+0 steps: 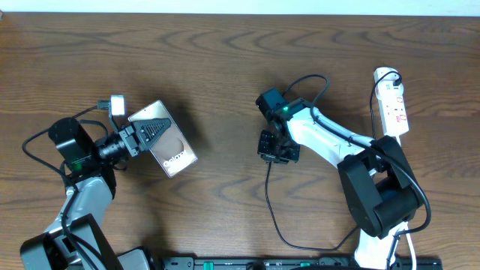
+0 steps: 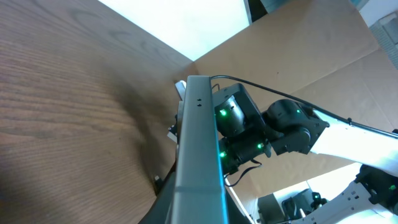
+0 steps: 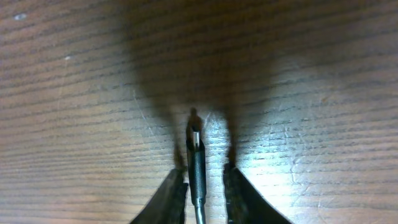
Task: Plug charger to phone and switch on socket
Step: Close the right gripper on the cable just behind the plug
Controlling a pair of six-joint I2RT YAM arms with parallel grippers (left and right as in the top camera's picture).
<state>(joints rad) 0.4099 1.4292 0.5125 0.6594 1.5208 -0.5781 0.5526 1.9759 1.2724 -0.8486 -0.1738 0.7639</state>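
Observation:
The phone [image 1: 166, 141] is a brown slab lifted off the table at the left, tilted, with my left gripper [image 1: 139, 135] shut on its far half. In the left wrist view the phone [image 2: 199, 143] shows edge-on as a grey bar. The charger's plug tip [image 3: 195, 142] lies on the wood between the fingers of my right gripper [image 3: 204, 171]; the left finger [image 3: 175, 186] touches it and a narrow gap remains on the right. Its thin black cable [image 1: 271, 210] runs towards the front edge. My right gripper [image 1: 277, 148] points down at mid-table. The white socket [image 1: 393, 101] lies at the far right.
A small white block [image 1: 117, 104] sits by the left arm's wrist. The right arm's white links [image 1: 330, 139] stretch from its base [image 1: 379, 195] to mid-table. A black rail [image 1: 300, 262] lines the front edge. A cardboard wall [image 2: 311, 56] stands beyond the table.

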